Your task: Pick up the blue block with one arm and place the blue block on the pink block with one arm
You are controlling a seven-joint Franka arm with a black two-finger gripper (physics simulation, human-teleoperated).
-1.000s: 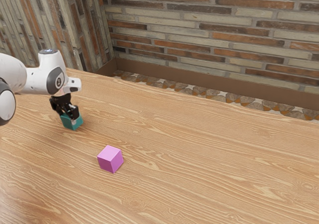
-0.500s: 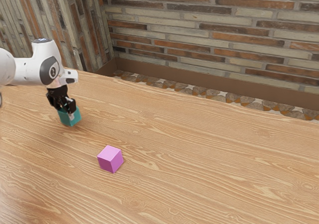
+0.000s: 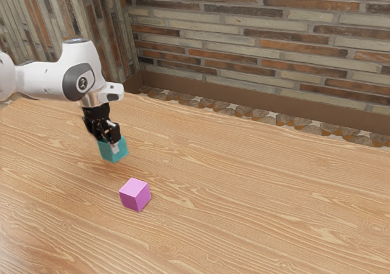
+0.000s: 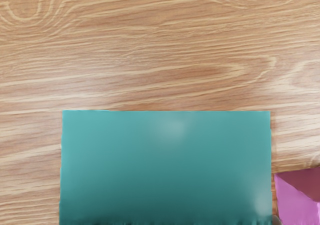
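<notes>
My black gripper (image 3: 111,145) is shut on the teal-blue block (image 3: 114,151), which hangs tilted above the wooden table (image 3: 244,182). The pink block (image 3: 134,194) rests on the table below it and a little toward the exterior view's right, apart from the held block. Seen from the wrist, the teal block (image 4: 165,165) looms large just under my hand, and a corner of the pink block (image 4: 297,197) peeks out beside it.
A brick wall (image 3: 256,36) runs along the back of the table, with a row of stones (image 3: 274,117) at its foot. Bare wood stretches to the exterior view's right of the pink block.
My arm has lifted the teal block off the table and carried it toward the exterior view's right, closer to the pink block. The pink block has stayed put.
</notes>
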